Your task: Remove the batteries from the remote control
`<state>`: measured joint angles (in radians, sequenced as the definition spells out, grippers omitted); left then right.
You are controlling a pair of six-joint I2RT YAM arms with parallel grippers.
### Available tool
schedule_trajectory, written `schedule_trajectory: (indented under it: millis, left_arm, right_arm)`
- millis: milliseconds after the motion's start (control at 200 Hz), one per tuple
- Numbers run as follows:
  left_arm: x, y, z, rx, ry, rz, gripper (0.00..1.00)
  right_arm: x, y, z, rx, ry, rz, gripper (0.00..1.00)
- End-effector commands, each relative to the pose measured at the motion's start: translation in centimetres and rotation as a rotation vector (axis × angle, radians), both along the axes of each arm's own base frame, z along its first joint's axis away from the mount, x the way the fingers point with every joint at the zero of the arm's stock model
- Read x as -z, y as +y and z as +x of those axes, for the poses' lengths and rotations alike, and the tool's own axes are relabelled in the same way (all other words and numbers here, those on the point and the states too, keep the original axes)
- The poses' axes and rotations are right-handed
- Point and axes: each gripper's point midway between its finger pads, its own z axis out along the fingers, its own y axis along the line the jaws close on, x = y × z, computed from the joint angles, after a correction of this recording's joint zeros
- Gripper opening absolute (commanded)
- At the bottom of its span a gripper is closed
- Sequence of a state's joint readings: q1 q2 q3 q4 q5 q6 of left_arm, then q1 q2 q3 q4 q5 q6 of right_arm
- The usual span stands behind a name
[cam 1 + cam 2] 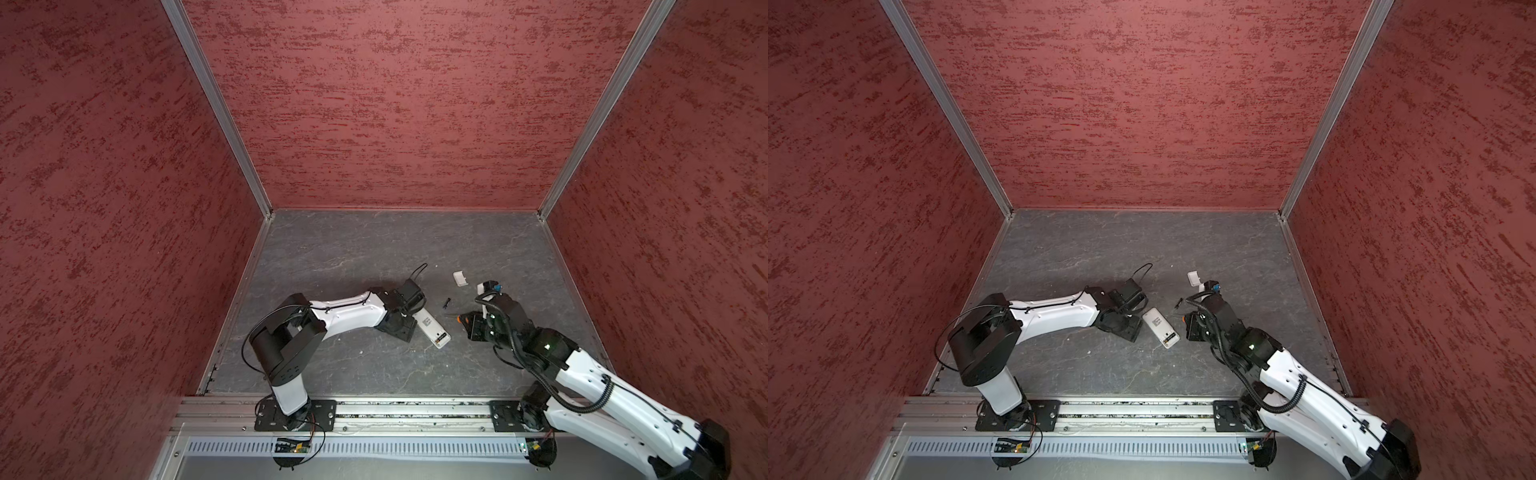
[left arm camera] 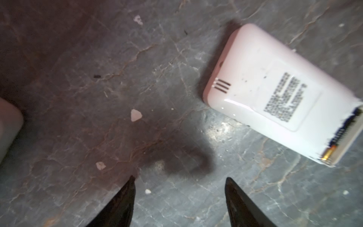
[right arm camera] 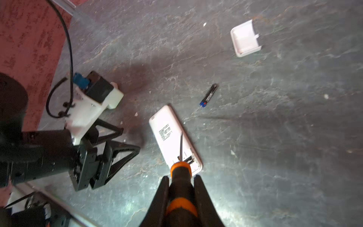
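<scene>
The grey stone-patterned counter (image 1: 374, 249) carries everything. The left hand (image 2: 180, 177) hangs just beside the remote control (image 1: 430, 328), fingers apart and empty. The right hand (image 3: 181, 177) is clamped on an orange-and-black screwdriver (image 3: 180, 167), whose blade crosses over the remote's open compartment; I cannot tell if they touch. The white remote lies label-up. In both top views it sits diagonally, its closed end towards the left hand. A white battery cover (image 3: 245, 38) lies well apart. One of the batteries (image 3: 208, 95), a thin dark cylinder, lies flat between cover and remote, touching neither. Its blue-and-red end points towards the remote's middle. Another battery (image 2: 332, 148) sits in the compartment, gold end showing. It seems to lie crosswise, but blur hides this.
</scene>
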<state>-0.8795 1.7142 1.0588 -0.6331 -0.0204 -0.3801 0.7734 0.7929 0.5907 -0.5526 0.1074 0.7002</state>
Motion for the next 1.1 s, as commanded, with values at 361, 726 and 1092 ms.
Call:
schedule_trajectory:
  millis: [361,726,1092]
  left_arm:
    - [-4.2,-2.1,4.2,-0.191,-0.054,-0.230,0.72]
    - [-4.7,-3.5,6.0,-0.206,-0.066,-0.298,0.72]
    - [-4.3,-4.8,7.0,-0.191,-0.055,-0.311,0.72]
  right_arm:
    - [0.3,0.1,-3.2,0.075,-0.117,-0.092,0.00]
    - [1.4,0.0,-5.2,0.108,-0.036,-0.085,0.00]
    - [3.4,0.9,-5.3,0.108,-0.016,-0.045,0.00]
